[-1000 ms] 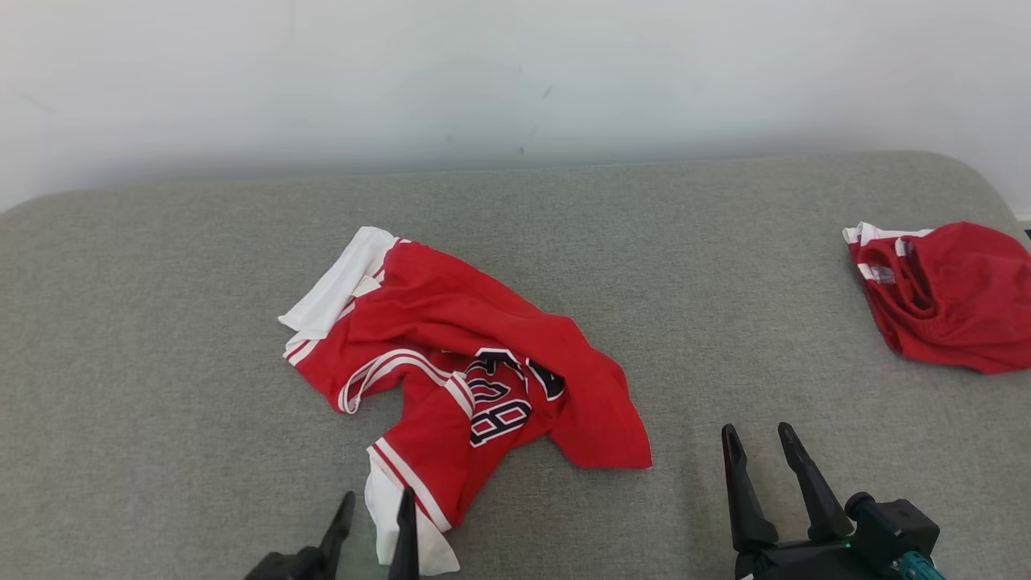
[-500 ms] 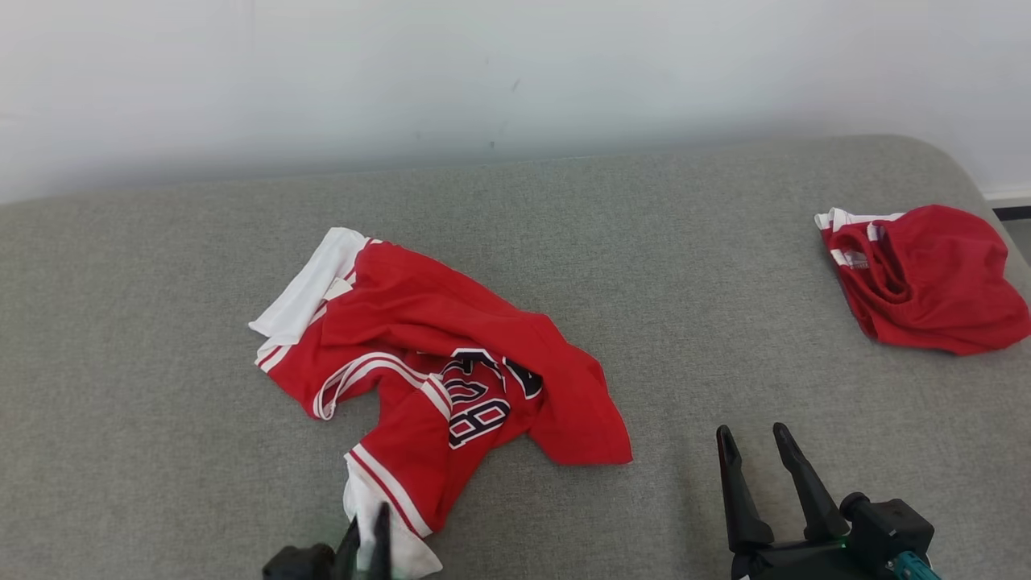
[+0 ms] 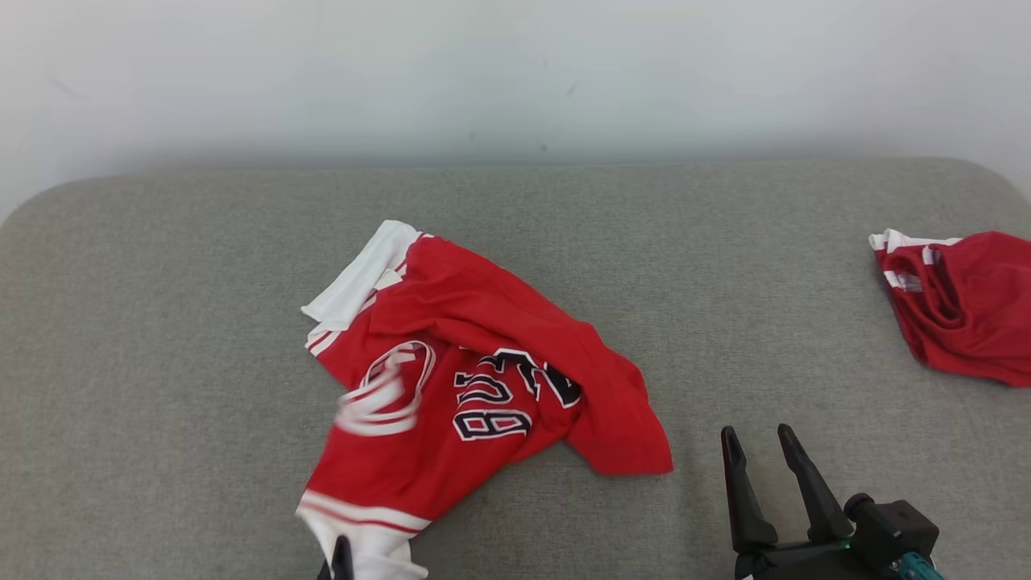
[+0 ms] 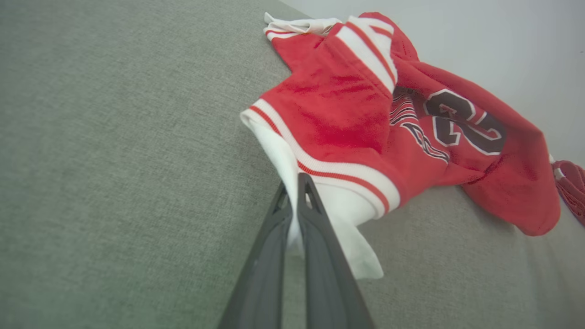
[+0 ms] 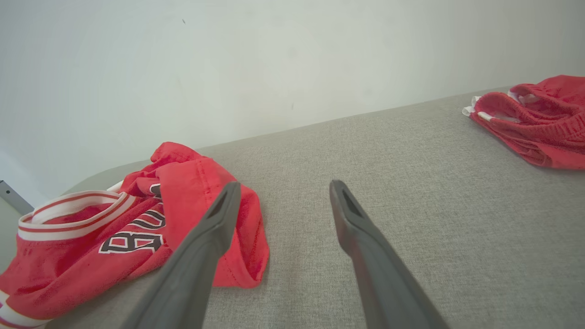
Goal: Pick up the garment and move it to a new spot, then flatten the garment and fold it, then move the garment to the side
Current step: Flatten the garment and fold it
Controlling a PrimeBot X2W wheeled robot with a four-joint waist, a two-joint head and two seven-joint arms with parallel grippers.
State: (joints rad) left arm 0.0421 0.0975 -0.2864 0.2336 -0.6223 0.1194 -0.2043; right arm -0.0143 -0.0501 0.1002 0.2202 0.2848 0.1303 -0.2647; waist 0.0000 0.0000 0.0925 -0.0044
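Left tool (image 4: 295,183) pinches garment (image 3: 483,322); perhaps shorts (image 3: 970,310) far right.

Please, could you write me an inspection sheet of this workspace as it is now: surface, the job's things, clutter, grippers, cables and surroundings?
Surface: grey fabric surface with rounded far corners; no stains visible.
Job's things: garment lies crumpled near the middle, not flattened, not folded.
Clutter: smaller red garment, bunched at the far right, apart from the garment.
Grippers: left gripper shut on the garment's white sleeve; right gripper open, holding nothing, to the right of the garment.
Cables: nothing seen.
Surroundings: pale wall behind the surface.
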